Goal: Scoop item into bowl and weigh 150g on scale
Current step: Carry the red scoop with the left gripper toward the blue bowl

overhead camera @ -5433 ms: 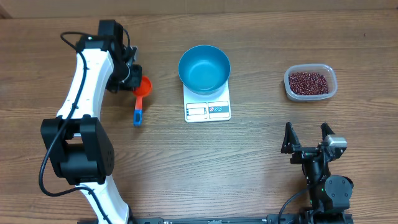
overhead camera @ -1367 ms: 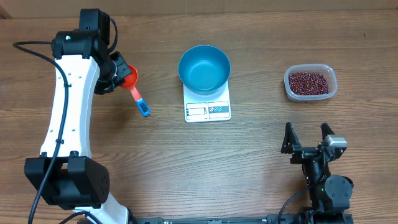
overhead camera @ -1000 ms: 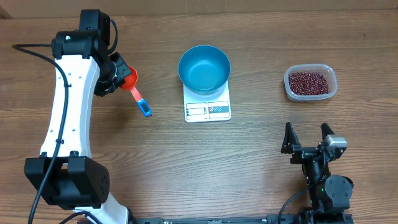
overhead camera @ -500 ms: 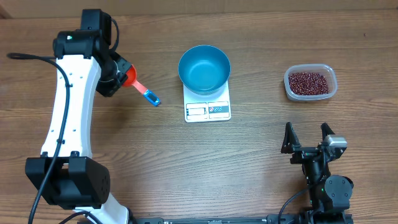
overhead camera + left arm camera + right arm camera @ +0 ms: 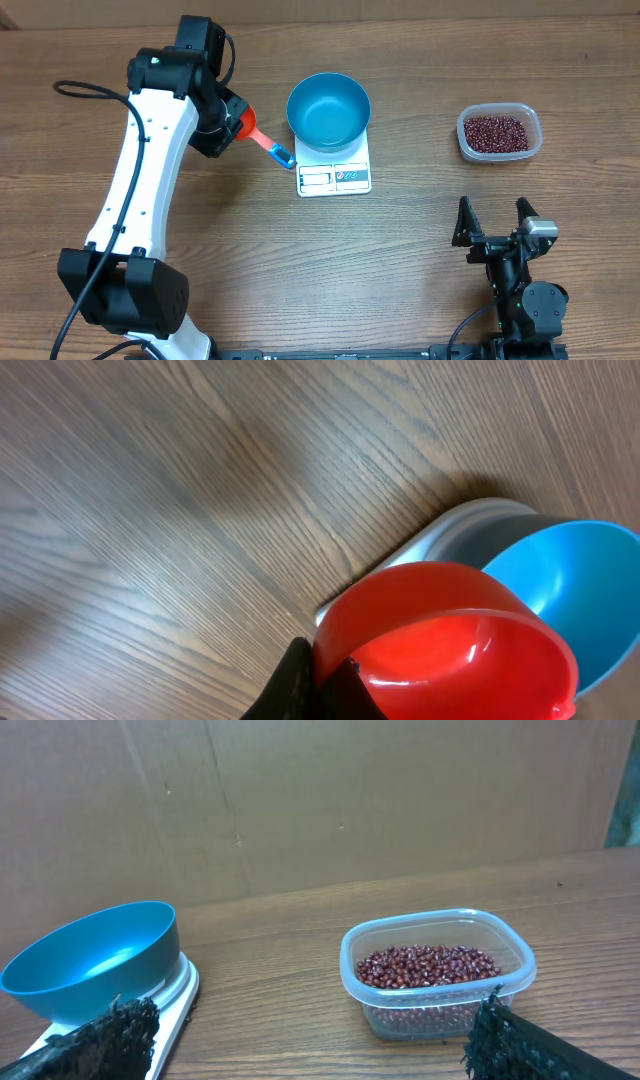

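While left end effector (image 5: 224, 130) grips scoop (image 5: 262, 141), bowl (image 5: 328, 112) beside.

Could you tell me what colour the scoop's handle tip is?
The handle tip is blue, on an orange-red scoop; it shows best in the overhead view.

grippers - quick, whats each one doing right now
Left gripper: shut on the red scoop.
Right gripper: open, holding nothing.
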